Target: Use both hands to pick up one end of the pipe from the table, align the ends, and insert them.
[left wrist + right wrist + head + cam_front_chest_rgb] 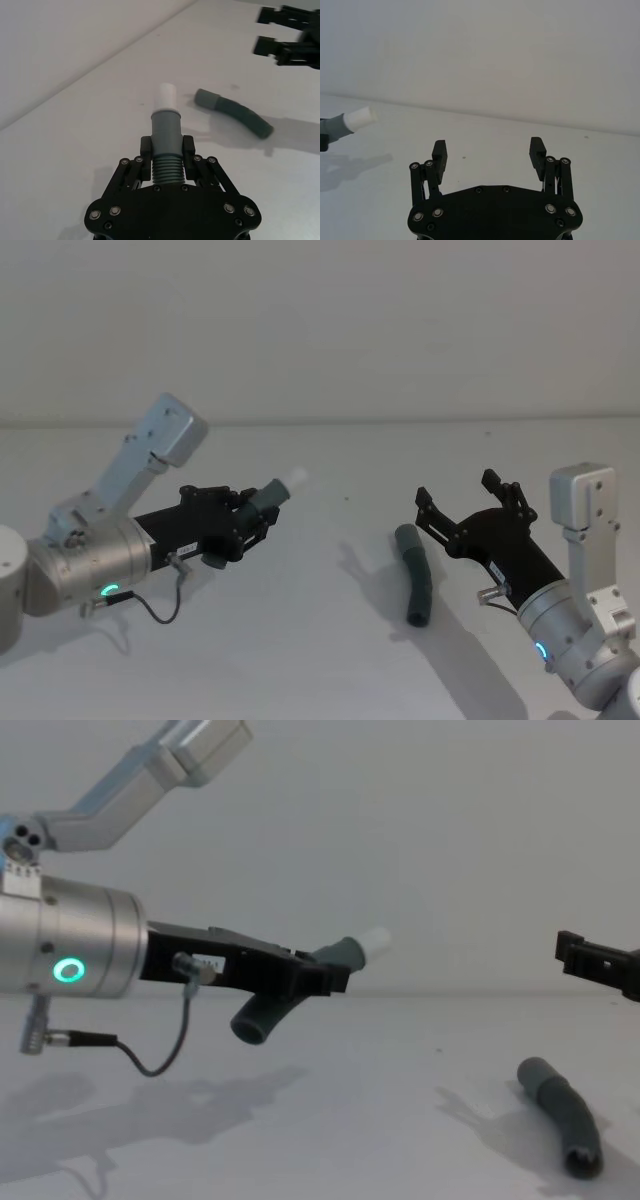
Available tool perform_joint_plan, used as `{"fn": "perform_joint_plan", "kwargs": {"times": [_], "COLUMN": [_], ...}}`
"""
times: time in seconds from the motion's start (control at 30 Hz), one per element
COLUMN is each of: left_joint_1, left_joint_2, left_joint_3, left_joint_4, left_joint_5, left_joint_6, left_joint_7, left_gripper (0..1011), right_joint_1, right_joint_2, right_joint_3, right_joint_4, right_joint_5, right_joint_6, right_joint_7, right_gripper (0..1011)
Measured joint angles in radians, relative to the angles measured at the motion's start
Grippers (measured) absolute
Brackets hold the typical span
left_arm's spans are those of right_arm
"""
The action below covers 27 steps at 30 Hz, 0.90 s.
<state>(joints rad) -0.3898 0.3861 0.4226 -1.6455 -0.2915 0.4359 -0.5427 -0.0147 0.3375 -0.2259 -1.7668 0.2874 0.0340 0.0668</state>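
Pipe piece (268,497) with white tip (292,481) sits clenched in the left claw (255,515) at nine o'clock, raised off the tabletop (330,660); right claw (456,490) hangs spread wide, second piece (417,580) lying at its seven o'clock

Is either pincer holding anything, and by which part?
The left pincer grips the white-tipped pipe piece by its ribbed body, just behind the smooth cuff. The right pincer is open and empty; the other pipe piece lies on the table.
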Motion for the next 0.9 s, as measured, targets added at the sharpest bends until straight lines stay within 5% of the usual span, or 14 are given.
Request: {"fn": "perform_joint_plan", "kwargs": {"times": [0.43,0.9], "left_joint_1": [-0.067,-0.188], "left_joint_2": [0.094,0.199], "left_joint_3": [0.023,0.091], "left_joint_4": [0.029,0.103], "left_joint_5": [-0.058,-0.105], "left_joint_6": [-0.049,-0.077], "left_joint_7": [-0.222,-0.520], "left_gripper": [323,323], "right_joint_1": [0.000,0.000], "right_joint_2": [0.000,0.000], "right_joint_3": [0.000,0.000], "right_joint_4": [0.000,0.000], "right_joint_5": [0.000,0.000], "right_joint_6": [0.000,0.000], "right_joint_7": [0.000,0.000], "right_gripper": [1002,1002]}}
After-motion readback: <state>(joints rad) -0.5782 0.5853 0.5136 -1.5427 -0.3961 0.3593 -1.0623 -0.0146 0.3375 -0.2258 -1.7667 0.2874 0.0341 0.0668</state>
